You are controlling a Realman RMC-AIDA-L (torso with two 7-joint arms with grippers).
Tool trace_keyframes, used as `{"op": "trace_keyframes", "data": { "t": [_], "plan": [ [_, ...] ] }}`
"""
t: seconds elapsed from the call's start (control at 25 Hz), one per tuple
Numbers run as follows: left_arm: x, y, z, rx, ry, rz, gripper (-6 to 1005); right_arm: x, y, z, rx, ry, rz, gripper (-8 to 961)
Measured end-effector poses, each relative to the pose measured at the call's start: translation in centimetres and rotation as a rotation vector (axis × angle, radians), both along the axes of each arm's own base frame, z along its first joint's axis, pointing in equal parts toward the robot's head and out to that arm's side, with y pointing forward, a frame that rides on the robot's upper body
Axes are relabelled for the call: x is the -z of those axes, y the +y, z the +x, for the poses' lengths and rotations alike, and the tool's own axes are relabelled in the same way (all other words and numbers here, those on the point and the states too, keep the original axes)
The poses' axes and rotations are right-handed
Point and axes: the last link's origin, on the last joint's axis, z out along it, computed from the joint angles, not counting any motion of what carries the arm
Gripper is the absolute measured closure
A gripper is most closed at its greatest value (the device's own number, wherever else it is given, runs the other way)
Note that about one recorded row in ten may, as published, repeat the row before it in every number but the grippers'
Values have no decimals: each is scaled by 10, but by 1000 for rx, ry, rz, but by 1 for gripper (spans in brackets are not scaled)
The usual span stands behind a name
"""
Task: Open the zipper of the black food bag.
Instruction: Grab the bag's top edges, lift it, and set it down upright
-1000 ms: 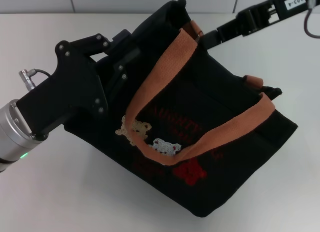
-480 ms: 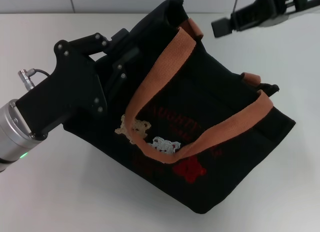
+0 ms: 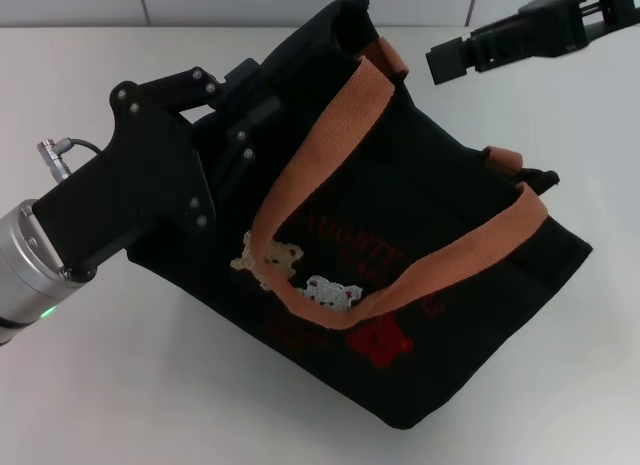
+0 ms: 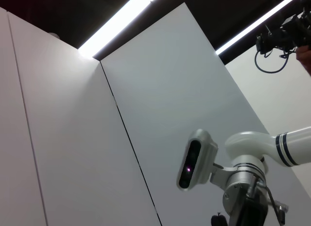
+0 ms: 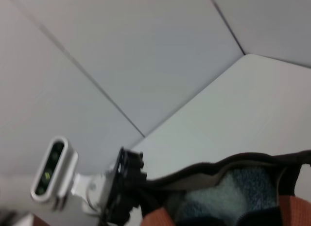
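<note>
The black food bag [image 3: 430,215] is held tilted over the white table, its bear patches [image 3: 300,270] and orange-brown handles [image 3: 320,135] facing me. My left gripper [image 3: 245,110] is shut on the bag's left end near the rim. In the right wrist view the same left gripper [image 5: 127,180] holds the rim. There the bag's mouth [image 5: 194,168] gapes and shows grey lining [image 5: 233,192]. I cannot make out the zipper's pull. My right gripper [image 3: 445,60] hangs apart from the bag, beyond its far upper corner.
The white table [image 3: 120,385] extends around the bag, with a pale wall [image 3: 250,0] behind it. The left wrist view shows only wall panels, ceiling lights and the right arm's wrist camera [image 4: 194,160].
The right gripper has left the bag's top corner and drawn up and to the right. The bag settled slightly. The left gripper has held still.
</note>
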Motion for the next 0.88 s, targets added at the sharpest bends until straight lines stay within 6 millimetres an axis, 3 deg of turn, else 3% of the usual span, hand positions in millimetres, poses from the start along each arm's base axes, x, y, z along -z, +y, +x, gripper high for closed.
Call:
{"op": "trace_keyframes", "data": {
  "t": [0.28, 0.88],
  "plan": [
    [0, 0, 0, 1, 0, 0, 807, 2, -1, 2, -169, -83, 74, 676],
    [0, 0, 0, 2, -1, 0, 807, 42, -5, -11, -306, -214, 105, 680]
  ]
}}
